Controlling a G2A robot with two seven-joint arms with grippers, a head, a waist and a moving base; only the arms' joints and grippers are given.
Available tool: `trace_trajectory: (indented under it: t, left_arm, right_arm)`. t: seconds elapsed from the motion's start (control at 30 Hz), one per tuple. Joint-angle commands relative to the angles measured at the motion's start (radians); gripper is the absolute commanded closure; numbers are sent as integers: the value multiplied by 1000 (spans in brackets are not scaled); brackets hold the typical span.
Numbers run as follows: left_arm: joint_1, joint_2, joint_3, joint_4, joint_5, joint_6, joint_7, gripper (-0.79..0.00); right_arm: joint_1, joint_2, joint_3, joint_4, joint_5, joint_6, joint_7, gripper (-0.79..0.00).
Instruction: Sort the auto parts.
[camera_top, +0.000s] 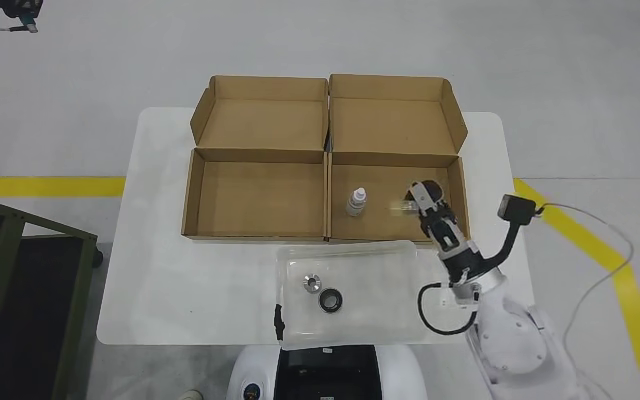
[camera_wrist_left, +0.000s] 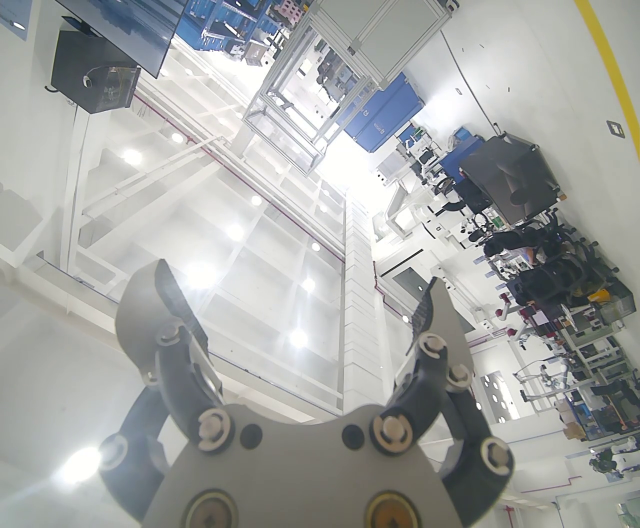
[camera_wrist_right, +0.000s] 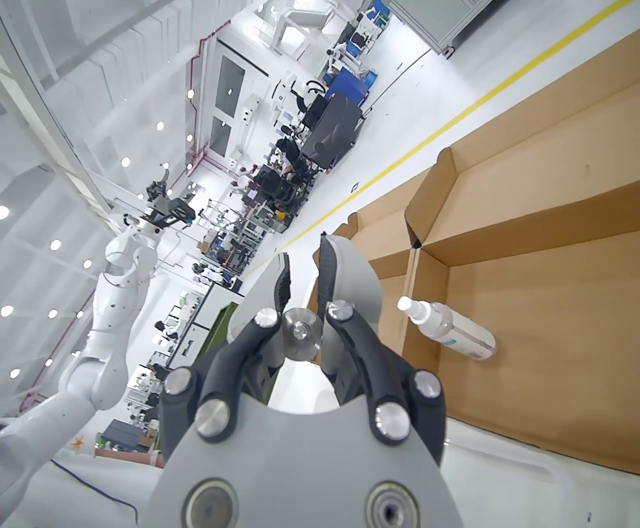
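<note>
My right gripper (camera_top: 415, 196) hangs over the right cardboard box (camera_top: 452, 215) and is shut on a small round silver metal part (camera_wrist_right: 300, 332), gripped between the fingers near their base. A clear spray bottle (camera_top: 356, 201) stands in that box, beside the gripper (camera_wrist_right: 305, 250). The left cardboard box (camera_top: 195, 205) is bare inside. A clear plastic tray (camera_top: 395, 310) at the table's front holds a silver part (camera_top: 311, 283) and a black ring (camera_top: 330, 299). My left gripper (camera_wrist_left: 300, 295) is open, holds nothing and points nearly level, tilted a little upward.
Both boxes have their lids folded back toward the far side of the white table (camera_top: 150, 260). A small black piece (camera_top: 279, 318) lies at the tray's front left corner. The left arm (camera_wrist_right: 115, 280) stands raised, off to the side of the table.
</note>
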Motion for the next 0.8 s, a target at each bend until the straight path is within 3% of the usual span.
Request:
trace_trajectory:
  t: [0.0, 0.43, 0.7, 0.77]
  left_arm:
    - [0, 0, 0, 0, 0, 0, 0, -785]
    - [0, 0, 0, 0, 0, 0, 0, -785]
    - [0, 0, 0, 0, 0, 0, 0, -785]
    - [0, 0, 0, 0, 0, 0, 0, -785]
  right_arm:
    - [2, -3, -4, -1, 43, 2, -8, 0]
    - [40, -13, 2, 8, 83, 17, -45, 0]
    - [74, -14, 4, 38, -109, 54, -86, 0]
    - [91, -10, 11, 51, -233, 60, -66, 0]
